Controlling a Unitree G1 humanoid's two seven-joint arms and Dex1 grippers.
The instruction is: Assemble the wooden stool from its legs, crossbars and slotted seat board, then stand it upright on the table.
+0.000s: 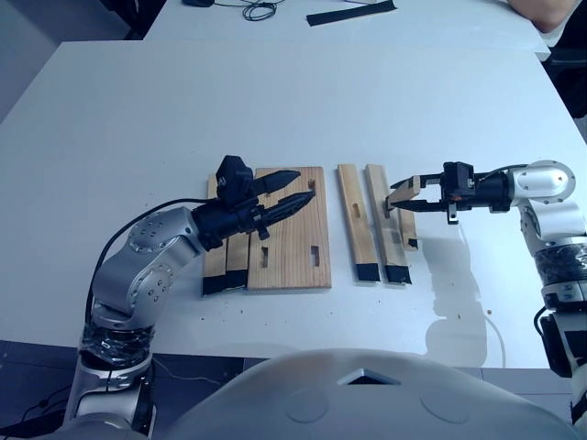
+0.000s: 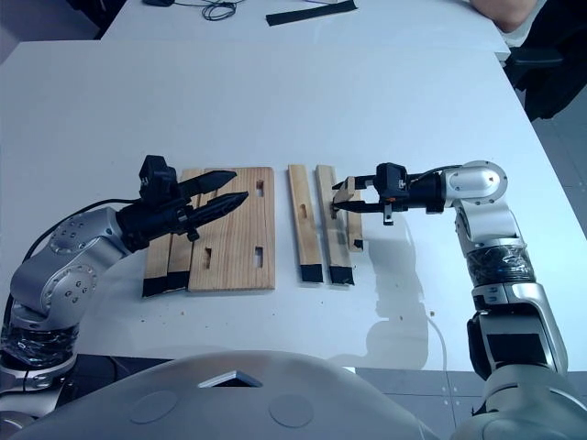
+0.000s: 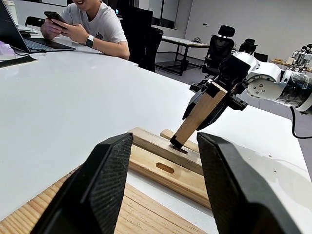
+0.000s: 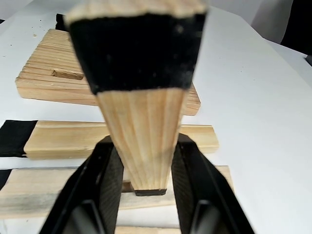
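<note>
Since the crossbar [image 3: 201, 116] likely has to seat in a slot, the right gripper [image 1: 415, 192] clamps it tilted, black-tipped end down on the legs [image 1: 385, 225] lying right of the seat board [image 1: 293, 238]. The left gripper [image 1: 305, 183] hangs spread and empty above the board's far part, probably to steady it. The crossbar is well to its right.

On the desk [image 1: 138, 110] are one slotted seat board [image 1: 292, 247] and six black-tipped wooden bars [image 1: 356, 220], two left of the board, four right.
</note>
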